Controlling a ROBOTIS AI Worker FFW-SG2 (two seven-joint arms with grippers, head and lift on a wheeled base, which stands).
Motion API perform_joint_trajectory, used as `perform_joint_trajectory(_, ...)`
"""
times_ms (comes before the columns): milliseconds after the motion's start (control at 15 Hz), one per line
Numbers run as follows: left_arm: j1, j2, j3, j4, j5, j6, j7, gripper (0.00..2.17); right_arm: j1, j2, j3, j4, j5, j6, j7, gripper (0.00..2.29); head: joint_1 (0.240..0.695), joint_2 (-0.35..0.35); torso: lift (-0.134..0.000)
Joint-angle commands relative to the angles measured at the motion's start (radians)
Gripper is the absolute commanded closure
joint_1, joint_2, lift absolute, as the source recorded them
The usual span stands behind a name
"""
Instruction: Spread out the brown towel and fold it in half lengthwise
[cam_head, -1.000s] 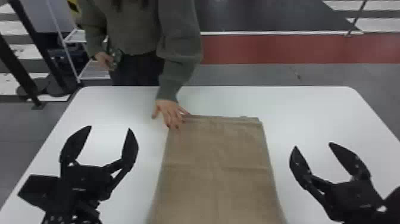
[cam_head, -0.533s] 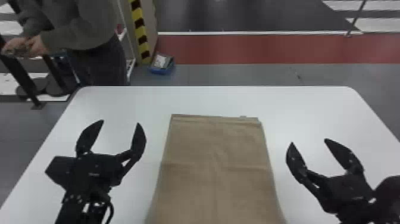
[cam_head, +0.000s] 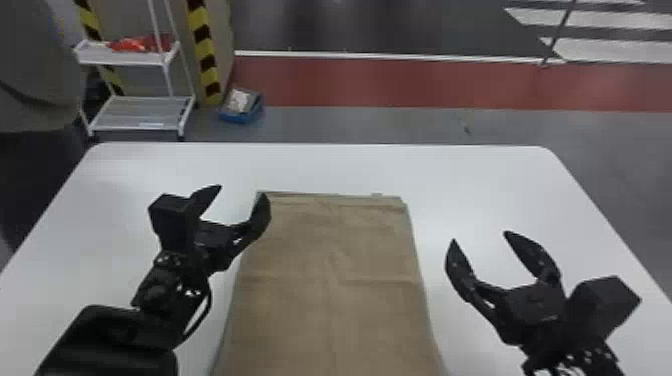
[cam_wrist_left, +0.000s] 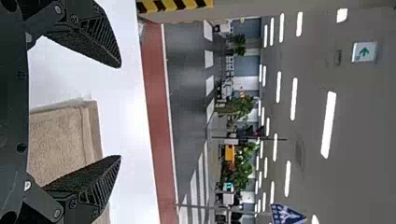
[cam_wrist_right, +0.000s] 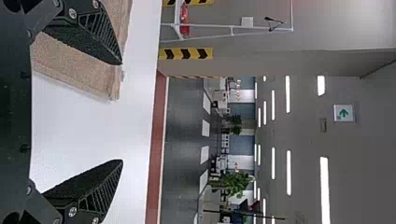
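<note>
Towel (cam_head: 327, 280): lying flat on the tabletop (cam_head: 500, 180), long sides running near to far; lightly creased, seemingly more than one layer thick at the far edge (cam_head: 325, 194).
Hand: resting on the far edge's left end a second ago, off the towel since; probably leaving the cloth free for work.
Left tool (cam_head: 242, 190): moved inward and farther forward within the last half second, now with one finger overlapping the far edge's left end in the head view; fingers wide apart, clamped on nothing.
Right tool (cam_head: 480, 237): shifted inward too, though less, to beside the towel's right long side, near but apart from it; fingers likewise spread, holding nothing.
Far edge: probably the first target, judging by both approaches; height of the left tool above it hard to tell.
Long sides: still apart, fold not begun; spreading apparently near done, unless hidden layers need opening first.
Creases: likely to bunch under a rushed pinch; best to lower gently, catch every intended layer, then carry one long side across to the other.
</note>
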Motion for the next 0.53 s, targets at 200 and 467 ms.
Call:
perform_joint_trajectory(200, -0.138, -0.004, -0.029, 0.134, 0.042, 0.184, -0.064, 0.30, 0.022, -0.007, -0.005, -0.017, 0.004, 0.001, 0.003, 0.14, 0.695, -0.094, -0.125)
perform_joint_trajectory(467, -0.163, -0.005, -0.038, 0.180, 0.046, 0.184, -0.070, 0.43, 0.025, -0.012, -0.005, -0.027, 0.004, 0.001, 0.003, 0.14, 0.695, -0.105, -0.125)
